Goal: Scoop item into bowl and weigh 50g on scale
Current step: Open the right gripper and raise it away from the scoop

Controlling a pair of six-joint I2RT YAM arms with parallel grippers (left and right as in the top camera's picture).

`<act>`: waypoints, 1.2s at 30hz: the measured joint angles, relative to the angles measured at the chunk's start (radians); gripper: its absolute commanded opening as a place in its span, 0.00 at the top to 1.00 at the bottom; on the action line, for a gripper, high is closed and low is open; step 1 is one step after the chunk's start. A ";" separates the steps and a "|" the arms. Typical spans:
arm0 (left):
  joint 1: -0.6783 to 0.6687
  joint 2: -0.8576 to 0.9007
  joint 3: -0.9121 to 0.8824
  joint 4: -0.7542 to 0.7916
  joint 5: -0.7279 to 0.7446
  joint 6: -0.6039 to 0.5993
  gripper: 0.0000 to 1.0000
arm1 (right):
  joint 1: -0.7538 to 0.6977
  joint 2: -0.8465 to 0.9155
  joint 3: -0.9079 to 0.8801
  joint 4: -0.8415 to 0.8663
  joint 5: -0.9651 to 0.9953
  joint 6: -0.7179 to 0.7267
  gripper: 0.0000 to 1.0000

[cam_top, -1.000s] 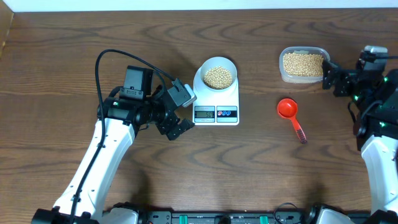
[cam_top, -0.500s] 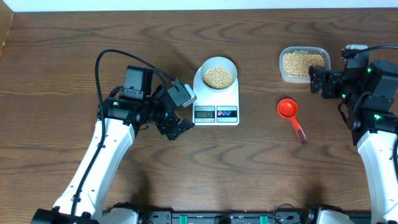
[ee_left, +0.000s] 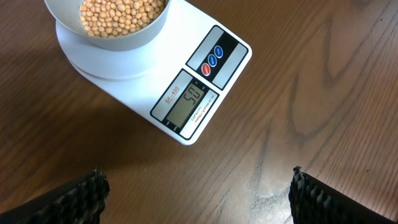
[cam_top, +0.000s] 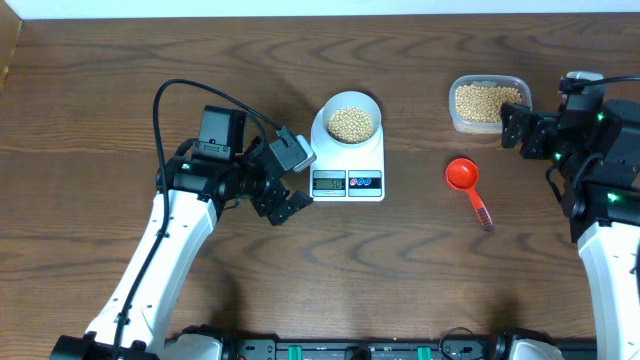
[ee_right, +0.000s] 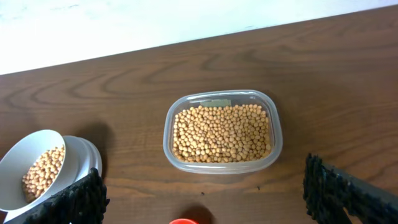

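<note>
The white bowl point(cam_top: 328, 112) holds tan beans point(cam_top: 351, 123) and sits on the back of the white scale point(cam_top: 372, 160), whose display point(ee_left: 191, 102) is lit. My left gripper point(cam_top: 285, 205) is open and empty, just left of the scale's front. In the left wrist view point(ee_left: 196, 199) its fingers are spread wide over bare wood below the scale point(ee_left: 155, 81) and bowl point(ee_left: 112, 43). My right gripper point(cam_top: 515, 128) is open and empty, right of the clear tub point(cam_top: 487, 122) of beans point(ee_right: 222, 132).
A red scoop point(cam_top: 463, 175) lies on the table between the scale and my right arm, handle pointing to the front right; its rim shows in the right wrist view point(ee_right: 183, 221). The bowl point(ee_right: 18, 155) appears at the left edge there. The table's back edge runs behind the tub point(ee_right: 222, 167).
My right gripper moved left toward the tub, then eased slightly back to the right. The left arm, bowl, scale and scoop have not moved.
</note>
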 measured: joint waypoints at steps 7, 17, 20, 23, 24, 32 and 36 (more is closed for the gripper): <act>0.000 0.000 0.000 0.000 0.000 0.000 0.05 | 0.000 0.000 0.000 -0.004 -0.004 0.003 0.01; 0.000 0.000 0.000 0.000 0.000 0.000 0.05 | 0.000 0.000 0.000 -0.004 -0.004 0.006 0.01; 0.000 0.000 0.000 0.000 0.000 0.000 0.05 | 0.000 0.000 0.000 -0.004 -0.004 0.005 0.01; 0.000 0.000 0.000 0.000 0.000 0.000 0.05 | 0.000 0.000 0.000 -0.004 -0.004 0.005 0.01; 0.000 0.000 0.000 0.000 0.000 0.000 0.05 | 0.000 0.000 0.000 -0.004 -0.004 0.005 0.01; 0.000 0.000 0.000 0.000 0.000 0.000 0.05 | 0.000 0.000 0.000 -0.004 -0.004 0.006 0.01; 0.000 0.000 0.000 0.000 0.000 0.000 0.05 | 0.000 0.000 0.000 -0.012 -0.004 0.006 0.01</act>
